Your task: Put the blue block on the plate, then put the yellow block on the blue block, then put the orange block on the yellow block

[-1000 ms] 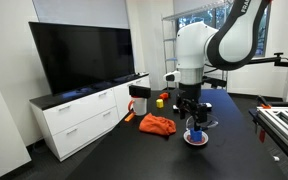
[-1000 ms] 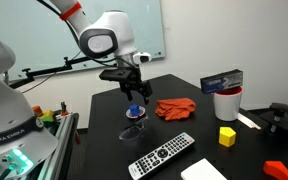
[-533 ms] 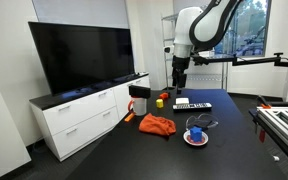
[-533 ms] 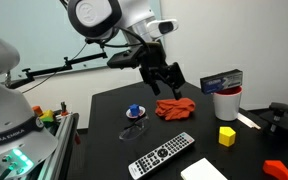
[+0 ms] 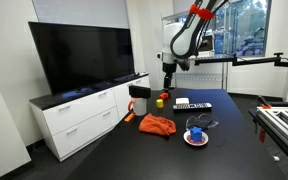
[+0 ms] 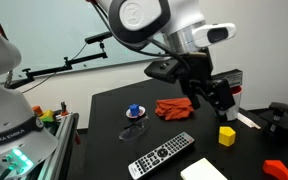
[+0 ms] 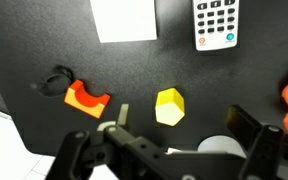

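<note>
The blue block (image 6: 134, 110) sits on the small plate (image 6: 127, 116), which also shows in an exterior view (image 5: 195, 141) with the blue block (image 5: 195, 133) on it. The yellow block (image 6: 226, 135) lies on the black table and shows in the wrist view (image 7: 169, 106). The orange, arch-shaped block (image 7: 86, 97) lies beside it, near the table edge (image 6: 276, 169). My gripper (image 6: 212, 100) is open and empty, high above the yellow block (image 5: 163, 99). In the wrist view its fingers (image 7: 184, 125) spread just below the yellow block.
A red cloth (image 6: 175, 107) lies mid-table. A remote (image 6: 162, 153) and a white sheet (image 6: 202, 171) lie near the front edge. A white cup (image 6: 227, 103) stands close to my gripper. A TV on a white cabinet (image 5: 82, 110) stands beside the table.
My gripper let go of the blue block on the plate, rose, and swung across the table until it was over the yellow block.
</note>
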